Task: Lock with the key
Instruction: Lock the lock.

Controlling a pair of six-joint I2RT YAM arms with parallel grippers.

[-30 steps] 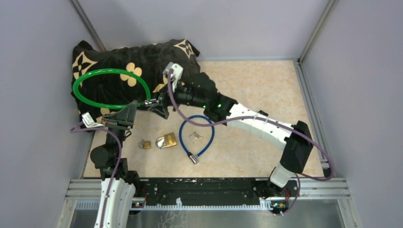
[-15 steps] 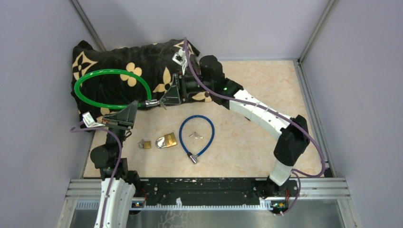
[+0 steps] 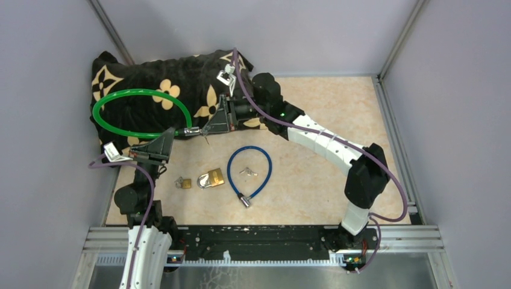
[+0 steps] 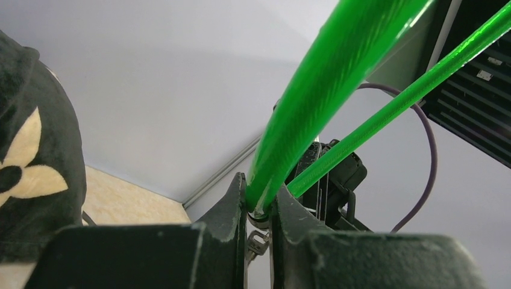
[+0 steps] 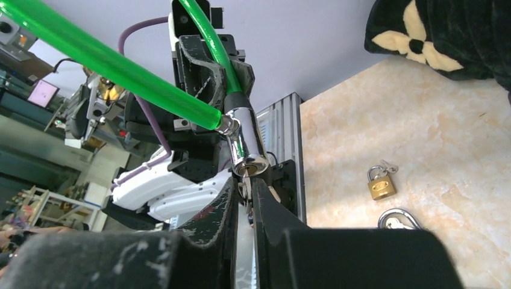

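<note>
A green cable lock [image 3: 120, 96] loops over the black cushion, and its chrome lock cylinder [image 3: 191, 130] hangs above the table. My left gripper [image 3: 172, 133] is shut on the green cable [image 4: 325, 78] just behind the cylinder, as the left wrist view [image 4: 260, 205] shows. In the right wrist view the cylinder [image 5: 246, 141] points its keyhole at me, with the key [image 5: 244, 180] sticking out of it. My right gripper [image 5: 244, 189] is shut on that key, right of the cylinder in the top view [image 3: 208, 131].
On the table lie a blue cable lock [image 3: 248, 171] with keys [image 3: 247, 172] inside its loop, a large brass padlock [image 3: 211, 178] and a small one [image 3: 184, 182]. A black flower-patterned cushion [image 3: 181, 78] fills the back left. Grey walls stand on three sides.
My right wrist has turned and drawn back to the right of the cylinder, and its jaws have gone from wide open to shut on the key. The left arm has held still.
</note>
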